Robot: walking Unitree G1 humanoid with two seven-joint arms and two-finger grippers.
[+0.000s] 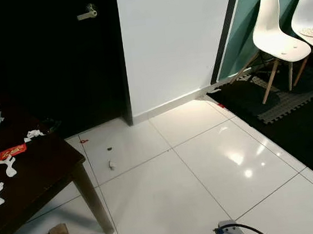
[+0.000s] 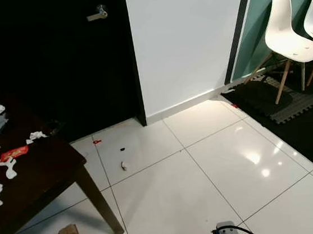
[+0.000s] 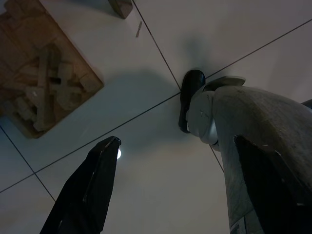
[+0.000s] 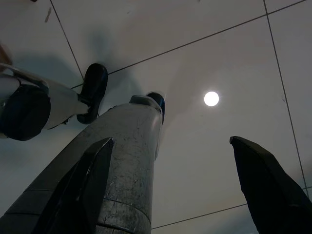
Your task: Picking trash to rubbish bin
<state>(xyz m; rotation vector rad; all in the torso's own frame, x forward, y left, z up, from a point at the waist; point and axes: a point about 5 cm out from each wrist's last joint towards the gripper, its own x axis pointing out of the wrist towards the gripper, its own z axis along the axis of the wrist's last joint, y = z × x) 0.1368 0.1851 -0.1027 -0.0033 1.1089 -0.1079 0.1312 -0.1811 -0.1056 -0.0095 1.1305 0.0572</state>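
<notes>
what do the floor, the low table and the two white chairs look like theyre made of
Floor: glossy white tile, probably ceramic or porcelain; thin grout lines and sharp lamp reflections show.
Low table: dark brown wood or veneer with a dull sheen; the grain cannot be made out.
Two white chairs: smooth moulded seat shells, likely plastic, on slim, splayed, light wooden-looking legs.

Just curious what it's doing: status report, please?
Left end effector and right end effector open, hanging idle. Scraps on floor; wrappers on dark table. No bin in sight.
</notes>
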